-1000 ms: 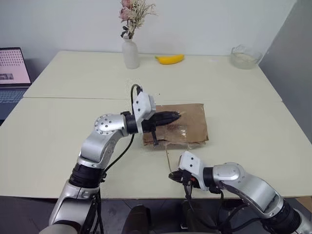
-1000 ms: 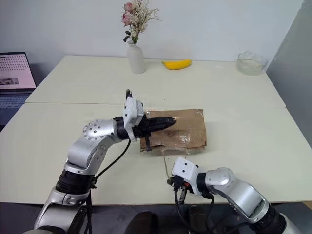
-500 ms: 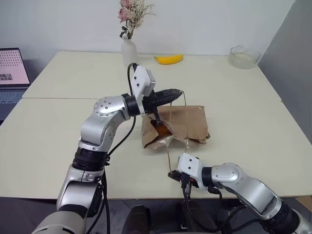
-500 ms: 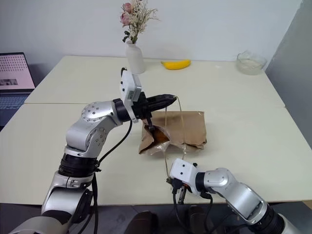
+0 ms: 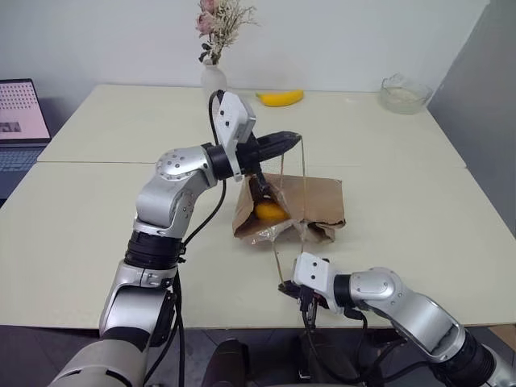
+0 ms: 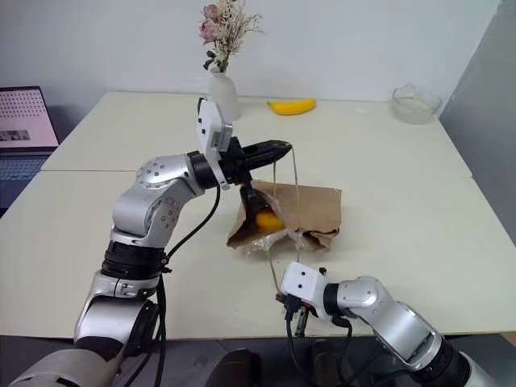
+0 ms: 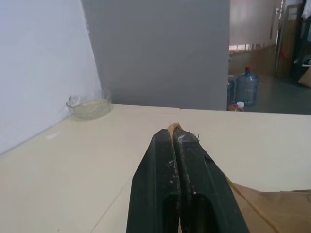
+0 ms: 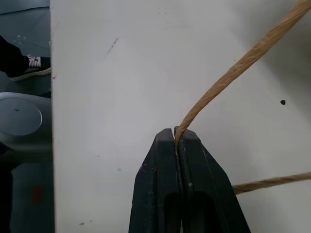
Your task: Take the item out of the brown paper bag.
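Observation:
The creased brown paper bag [image 5: 310,200] lies mid-table with its mouth pulled open toward me. Inside the mouth sits the item [image 5: 269,211], a smooth yellow-orange oval lump. My left gripper [image 5: 293,139] hangs above the bag's mouth, shut on one tan cord handle [image 5: 303,173], which runs taut down to the bag. Near the table's front edge my right gripper [image 5: 286,289] is shut on the other cord handle [image 8: 228,76], which stretches from the bag toward me. In the left wrist view the cord's tip [image 7: 173,128] pokes out between the closed fingers.
At the back of the table stand a white vase [image 5: 214,87] of dried flowers, a banana [image 5: 280,97] and a glass bowl [image 5: 402,94]. A laptop [image 5: 20,121] sits off the table's left side. A seam crosses the tabletop [image 5: 97,210] behind the bag.
My left gripper has risen and moved away from me with the cord handle. The bag's mouth has lifted open, and the yellow-orange item now shows inside. The right gripper stayed put.

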Controlling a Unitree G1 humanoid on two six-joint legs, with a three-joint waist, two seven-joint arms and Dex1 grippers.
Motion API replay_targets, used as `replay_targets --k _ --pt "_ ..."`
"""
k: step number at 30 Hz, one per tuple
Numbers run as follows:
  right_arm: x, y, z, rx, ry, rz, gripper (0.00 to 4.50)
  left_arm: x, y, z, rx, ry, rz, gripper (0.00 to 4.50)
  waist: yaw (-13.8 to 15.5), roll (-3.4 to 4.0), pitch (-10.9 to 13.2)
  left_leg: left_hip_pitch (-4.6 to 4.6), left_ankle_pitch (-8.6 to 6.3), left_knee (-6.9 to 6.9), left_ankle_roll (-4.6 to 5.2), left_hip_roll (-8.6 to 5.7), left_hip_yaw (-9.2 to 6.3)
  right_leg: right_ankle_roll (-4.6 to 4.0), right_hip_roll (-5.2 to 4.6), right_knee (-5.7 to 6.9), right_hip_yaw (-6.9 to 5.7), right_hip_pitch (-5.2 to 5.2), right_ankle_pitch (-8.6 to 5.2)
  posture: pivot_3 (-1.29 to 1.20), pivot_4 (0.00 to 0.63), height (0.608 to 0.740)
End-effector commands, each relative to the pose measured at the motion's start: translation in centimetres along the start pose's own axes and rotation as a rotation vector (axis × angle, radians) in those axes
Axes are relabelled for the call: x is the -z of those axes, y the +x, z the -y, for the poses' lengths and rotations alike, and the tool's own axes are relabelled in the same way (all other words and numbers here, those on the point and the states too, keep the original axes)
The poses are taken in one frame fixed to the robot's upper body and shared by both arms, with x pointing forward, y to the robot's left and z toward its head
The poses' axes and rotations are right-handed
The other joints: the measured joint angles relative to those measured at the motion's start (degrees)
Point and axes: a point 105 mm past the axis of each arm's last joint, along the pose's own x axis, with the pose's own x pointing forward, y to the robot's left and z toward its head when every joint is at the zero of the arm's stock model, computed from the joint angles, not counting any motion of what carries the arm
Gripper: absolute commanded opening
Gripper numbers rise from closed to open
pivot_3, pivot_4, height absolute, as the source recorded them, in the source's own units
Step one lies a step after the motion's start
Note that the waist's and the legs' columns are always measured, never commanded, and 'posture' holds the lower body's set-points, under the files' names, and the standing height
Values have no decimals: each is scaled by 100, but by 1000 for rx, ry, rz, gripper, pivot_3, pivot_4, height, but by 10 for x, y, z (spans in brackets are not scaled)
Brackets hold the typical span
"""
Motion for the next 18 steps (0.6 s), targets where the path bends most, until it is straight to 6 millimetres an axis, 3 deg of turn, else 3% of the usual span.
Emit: replay_targets --k 1,18 --pt "27 5 -8 -35 69 -102 31 -50 -7 -18 -88 108 165 0 0 0 0 0 0 0 0 0 0 0 0 0 -1 0 0 0 150 740" --pt "26 5 -8 -38 54 -103 31 -51 -9 -20 -108 107 203 0 0 -3 -6 3 0 -1 0 1 1 0 -1 -3 0 5 0 0 150 740"
